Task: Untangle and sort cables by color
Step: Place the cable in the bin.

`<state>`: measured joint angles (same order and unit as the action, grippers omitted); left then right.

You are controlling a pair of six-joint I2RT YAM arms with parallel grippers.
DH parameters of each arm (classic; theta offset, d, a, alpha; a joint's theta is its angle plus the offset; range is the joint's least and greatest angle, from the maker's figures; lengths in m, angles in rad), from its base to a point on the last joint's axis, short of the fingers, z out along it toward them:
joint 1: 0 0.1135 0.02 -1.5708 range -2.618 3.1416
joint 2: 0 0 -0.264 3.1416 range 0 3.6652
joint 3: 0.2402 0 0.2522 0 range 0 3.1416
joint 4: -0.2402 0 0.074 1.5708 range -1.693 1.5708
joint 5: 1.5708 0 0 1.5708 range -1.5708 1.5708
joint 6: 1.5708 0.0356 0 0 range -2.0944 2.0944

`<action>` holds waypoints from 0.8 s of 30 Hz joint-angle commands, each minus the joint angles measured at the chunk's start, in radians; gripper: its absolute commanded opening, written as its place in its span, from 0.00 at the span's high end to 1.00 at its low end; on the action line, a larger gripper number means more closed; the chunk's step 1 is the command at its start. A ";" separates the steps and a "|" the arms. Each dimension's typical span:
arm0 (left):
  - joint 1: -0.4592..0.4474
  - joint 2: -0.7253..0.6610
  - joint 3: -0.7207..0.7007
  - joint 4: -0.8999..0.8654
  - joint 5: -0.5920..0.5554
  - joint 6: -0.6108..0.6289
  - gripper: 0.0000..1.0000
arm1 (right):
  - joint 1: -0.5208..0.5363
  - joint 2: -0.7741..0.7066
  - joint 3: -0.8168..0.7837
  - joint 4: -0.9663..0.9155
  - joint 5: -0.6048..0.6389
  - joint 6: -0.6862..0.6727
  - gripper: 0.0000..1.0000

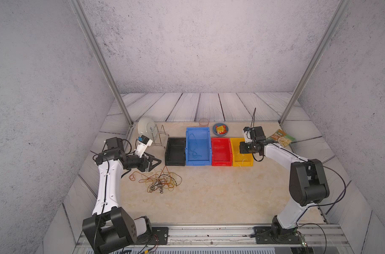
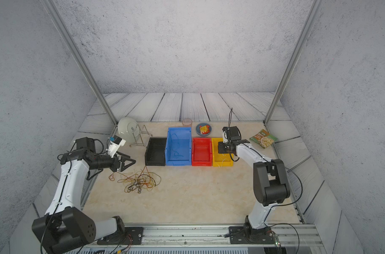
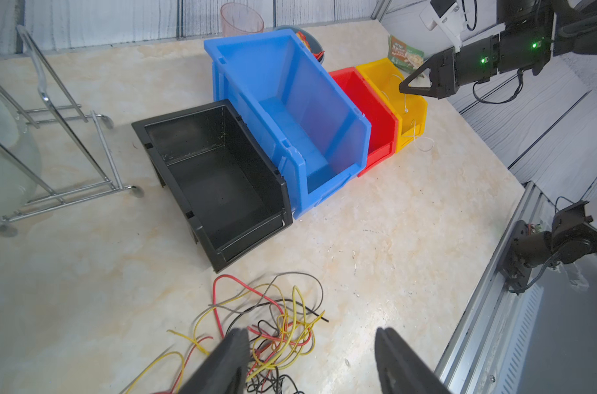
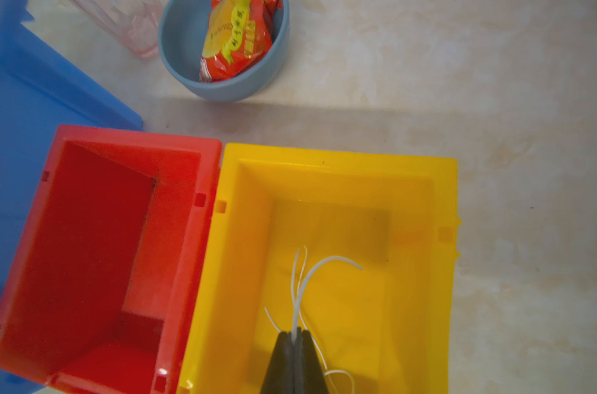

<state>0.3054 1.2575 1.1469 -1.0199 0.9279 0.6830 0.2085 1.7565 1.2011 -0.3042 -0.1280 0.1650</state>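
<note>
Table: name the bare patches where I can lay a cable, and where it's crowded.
Bare: the table in front of the bin row, between the cable tangle and the right arm's base. Crowded: the bin row, the back edge behind it, and around the tangle.

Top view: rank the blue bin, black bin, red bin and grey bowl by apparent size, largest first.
1. blue bin
2. black bin and red bin: about equal, not ranked
3. grey bowl, clearly smallest, though it sits farther back
</note>
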 commanded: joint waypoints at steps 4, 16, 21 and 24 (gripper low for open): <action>-0.008 -0.001 0.007 -0.059 -0.192 0.036 0.34 | 0.003 0.060 0.064 -0.076 0.008 -0.030 0.76; 0.048 0.015 -0.029 -0.272 -0.383 0.266 0.28 | 0.002 -0.156 0.160 -0.200 0.044 -0.027 0.46; 0.099 0.008 -0.042 -0.293 -0.363 0.294 0.28 | 0.012 -0.225 0.205 -0.376 0.097 -0.005 0.44; 0.102 0.003 -0.066 -0.274 -0.386 0.300 0.28 | 0.048 -0.261 0.206 -0.494 0.128 0.013 0.45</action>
<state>0.4000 1.2667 1.1038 -1.2671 0.5602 0.9463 0.2249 1.5345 1.4101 -0.6174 -0.0490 0.1555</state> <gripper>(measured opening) 0.720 0.557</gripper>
